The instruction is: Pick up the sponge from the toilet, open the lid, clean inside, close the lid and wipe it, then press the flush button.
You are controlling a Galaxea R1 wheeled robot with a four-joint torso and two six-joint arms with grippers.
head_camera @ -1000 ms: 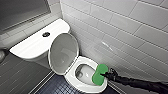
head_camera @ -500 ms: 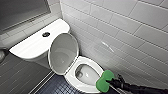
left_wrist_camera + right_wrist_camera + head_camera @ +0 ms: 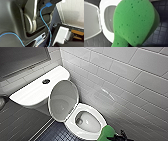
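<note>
Clutching the porous green sponge (image 3: 107, 131), right gripper (image 3: 114, 136) beside glossy white toilet (image 3: 37, 93), oval lid (image 3: 63, 100) raised.

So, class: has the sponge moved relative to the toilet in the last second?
Yes. Against the toilet, which holds its place, the sponge has drawn off its rim toward the picture's lower right corner.

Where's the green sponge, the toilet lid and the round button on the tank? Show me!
sponge (image 3: 108, 132): head view, on its green rounded end.
lid (image 3: 63, 98): head view, middle of its raised inner face.
button (image 3: 46, 81): head view, on its dark round centre.
</note>
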